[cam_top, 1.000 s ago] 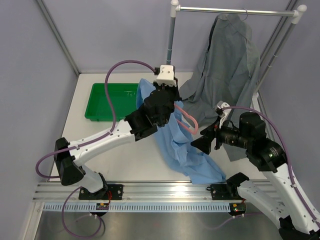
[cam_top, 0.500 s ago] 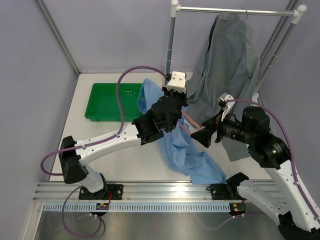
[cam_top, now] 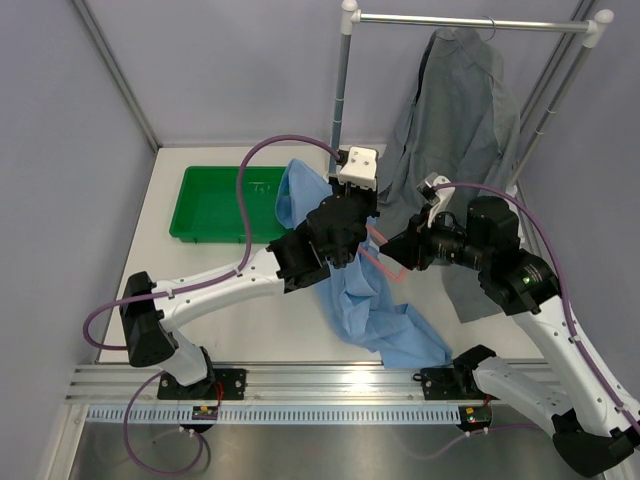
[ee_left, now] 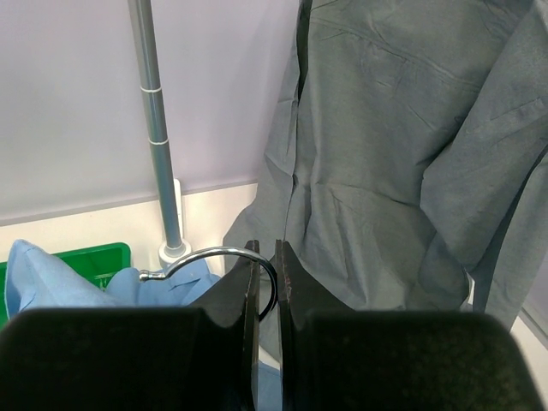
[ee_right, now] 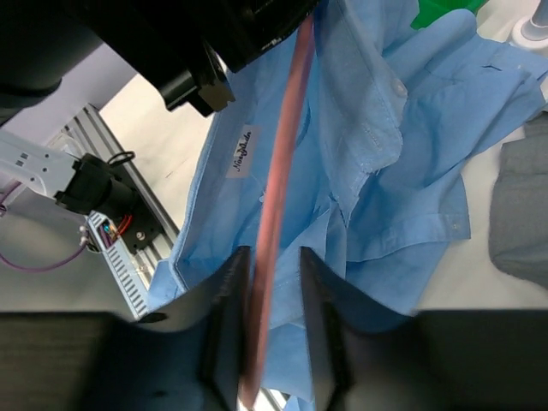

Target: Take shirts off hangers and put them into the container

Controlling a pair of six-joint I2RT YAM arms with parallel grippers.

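- Left gripper [ee_left: 267, 282] pinches shut on the metal hook [ee_left: 214, 253]
- Right gripper [ee_right: 272, 342] straddles the pink hanger [ee_right: 282, 154] (grip cannot be told), light blue shirt [ee_right: 385, 171] draped below
- Shirt's white tag [ee_right: 244, 150]: cursive, unreadable
- Green tray [cam_top: 205, 228] lies left of both

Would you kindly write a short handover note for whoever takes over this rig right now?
Left gripper: shut on the metal hook of the pink hanger.
Right gripper: fingers on either side of the hanger's pink bar; a firm grip is not clear.
Blue shirt: draped on that hanger, trailing onto the table beside the green tray.
Grey shirt: hanging on the rack.
Done: blue shirt off the rack.
Left: free both shirts from their hangers and put them in the tray.
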